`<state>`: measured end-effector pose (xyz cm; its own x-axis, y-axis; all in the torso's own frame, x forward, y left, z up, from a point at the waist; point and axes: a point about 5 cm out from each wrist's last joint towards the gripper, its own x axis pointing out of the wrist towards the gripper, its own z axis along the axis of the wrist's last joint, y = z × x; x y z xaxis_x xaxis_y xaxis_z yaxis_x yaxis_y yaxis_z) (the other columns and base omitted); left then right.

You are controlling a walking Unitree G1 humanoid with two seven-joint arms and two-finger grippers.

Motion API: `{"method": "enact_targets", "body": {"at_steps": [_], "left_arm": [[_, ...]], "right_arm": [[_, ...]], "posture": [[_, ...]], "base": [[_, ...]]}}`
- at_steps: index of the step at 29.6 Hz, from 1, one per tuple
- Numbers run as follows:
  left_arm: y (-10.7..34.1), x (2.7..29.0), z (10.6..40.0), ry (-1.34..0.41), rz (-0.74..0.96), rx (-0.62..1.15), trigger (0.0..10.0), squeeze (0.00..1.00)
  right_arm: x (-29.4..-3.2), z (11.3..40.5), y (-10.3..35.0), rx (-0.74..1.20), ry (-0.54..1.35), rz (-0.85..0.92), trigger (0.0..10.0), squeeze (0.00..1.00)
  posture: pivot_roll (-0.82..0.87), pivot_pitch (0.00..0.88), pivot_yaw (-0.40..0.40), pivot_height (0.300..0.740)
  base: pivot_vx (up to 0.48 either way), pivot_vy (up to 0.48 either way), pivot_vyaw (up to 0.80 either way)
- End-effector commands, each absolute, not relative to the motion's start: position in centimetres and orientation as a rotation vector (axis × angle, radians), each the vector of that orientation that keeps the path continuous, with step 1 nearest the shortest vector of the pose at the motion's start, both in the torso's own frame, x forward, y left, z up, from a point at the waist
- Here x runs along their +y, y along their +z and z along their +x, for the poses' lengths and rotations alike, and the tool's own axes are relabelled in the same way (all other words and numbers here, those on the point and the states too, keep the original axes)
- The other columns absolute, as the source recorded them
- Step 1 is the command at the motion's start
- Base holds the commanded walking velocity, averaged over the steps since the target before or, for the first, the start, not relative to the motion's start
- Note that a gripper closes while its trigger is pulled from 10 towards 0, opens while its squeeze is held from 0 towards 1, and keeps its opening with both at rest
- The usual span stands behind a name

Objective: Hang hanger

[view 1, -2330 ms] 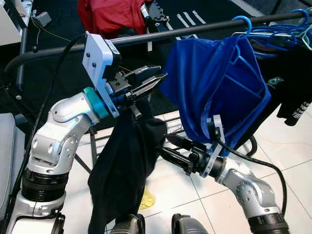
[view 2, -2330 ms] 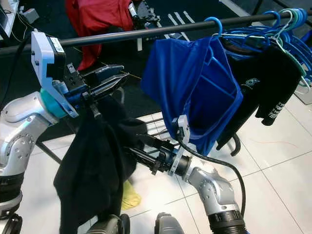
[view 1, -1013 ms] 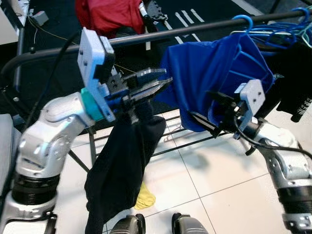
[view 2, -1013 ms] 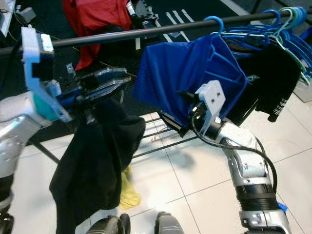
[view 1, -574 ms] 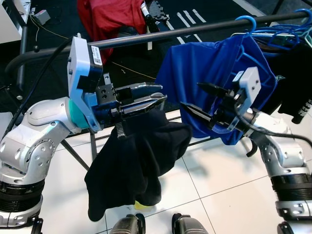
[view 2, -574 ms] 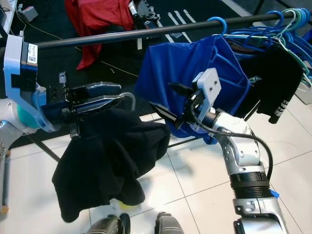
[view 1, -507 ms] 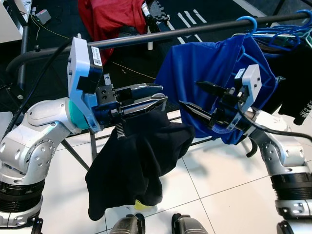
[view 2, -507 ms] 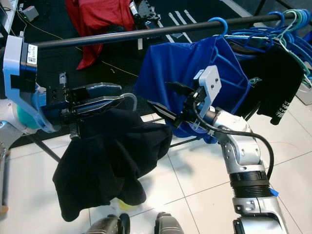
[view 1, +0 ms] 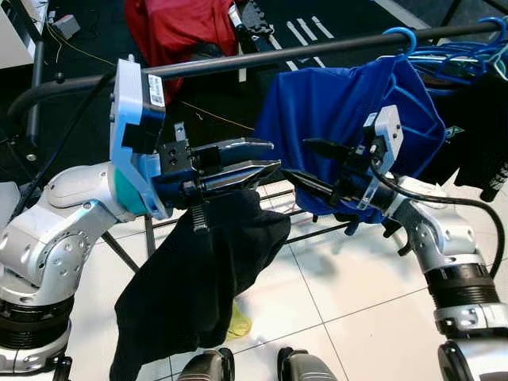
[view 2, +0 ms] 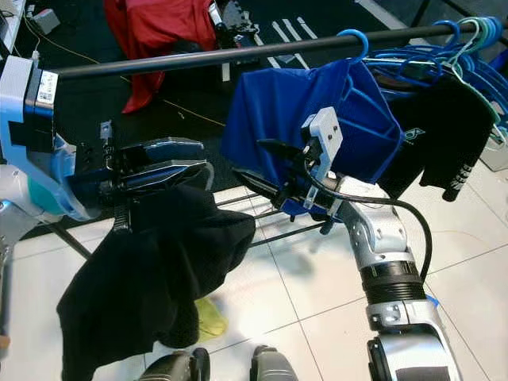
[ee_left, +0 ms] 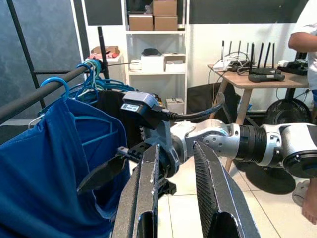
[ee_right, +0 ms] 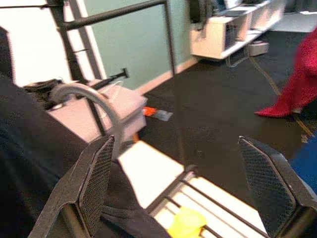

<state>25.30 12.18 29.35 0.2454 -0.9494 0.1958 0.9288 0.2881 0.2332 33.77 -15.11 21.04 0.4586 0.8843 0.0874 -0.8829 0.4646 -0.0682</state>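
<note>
My left gripper (view 1: pixel 266 156) is shut on a hanger (view 2: pixel 208 169) whose grey hook curls out past the fingertips. A black garment (view 1: pixel 194 294) droops from it toward the floor. The gripper sits below and in front of the black rail (view 1: pixel 278 55). Just right of that hook, my right gripper (view 1: pixel 298 161) stands open and points at it. In the right wrist view the hook (ee_right: pixel 91 96) and the black garment (ee_right: pixel 29 163) lie ahead of the wide-spread fingers (ee_right: pixel 94 183). A blue shirt (view 1: pixel 349 119) hangs on the rail behind the right gripper.
Several blue hangers (view 1: pixel 468 51) and a black printed shirt (view 1: pixel 476 135) crowd the rail's right end. A red garment (view 1: pixel 175 28) lies beyond the rail. The rack's lower bars (view 2: pixel 270 230) cross the white tiles, with a yellow cloth (view 1: pixel 238 321) on them. A person (ee_left: pixel 307 29) stands nearby.
My right gripper has slid left, close to the hook in the left gripper. The black garment has swung and now hangs longer. The left gripper has risen slightly.
</note>
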Motion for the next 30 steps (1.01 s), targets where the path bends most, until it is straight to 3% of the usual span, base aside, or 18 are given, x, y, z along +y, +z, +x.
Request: {"method": "enact_targets", "body": {"at_steps": [1, 16, 22, 23, 25, 26, 30], "left_arm": [[30.2, 12.0, 24.6, -1.305, 0.089, -0.369, 10.0, 0.0], [30.2, 12.0, 24.5, -1.299, 0.077, -0.373, 10.0, 0.0], [30.4, 11.9, 24.2, -1.316, 0.064, -0.381, 10.0, 0.0], [30.4, 11.8, 24.1, -1.319, 0.062, -0.383, 10.0, 0.0], [30.4, 11.8, 24.1, -1.32, 0.061, -0.383, 10.0, 0.0], [30.4, 11.8, 24.0, -1.321, 0.06, -0.383, 10.0, 0.0], [30.5, 11.8, 24.0, -1.323, 0.061, -0.382, 10.0, 0.0]], "right_arm": [[-14.3, 33.8, 21.3, -0.119, 1.132, 0.006, 10.0, 0.0], [-12.7, 34.1, 20.2, -0.083, 1.189, 0.011, 10.0, 0.0], [-13.2, 37.0, 19.9, -0.044, 1.011, -0.038, 10.0, 0.0], [-13.2, 37.6, 20.2, -0.045, 0.985, -0.043, 9.3, 0.0], [-13.0, 38.0, 20.6, -0.049, 0.977, -0.038, 9.4, 0.0], [-12.8, 38.1, 20.9, -0.054, 0.984, -0.032, 9.9, 0.0], [-11.7, 38.4, 21.6, -0.058, 1.029, -0.036, 10.0, 0.0]], "posture": [[-0.04, 0.064, 0.033, 0.74], [-0.04, 0.069, 0.027, 0.74], [-0.03, 0.069, 0.026, 0.74], [-0.03, 0.069, 0.027, 0.74], [-0.02, 0.069, 0.026, 0.74], [-0.02, 0.069, 0.026, 0.74], [-0.01, 0.069, 0.023, 0.74]], "base": [[0.0, 0.0, 0.0], [0.0, 0.0, 0.0], [0.0, 0.0, 0.0], [0.0, 0.0, 0.0], [0.0, 0.0, 0.0], [0.0, 0.0, 0.0], [0.0, 0.0, 0.0]]}}
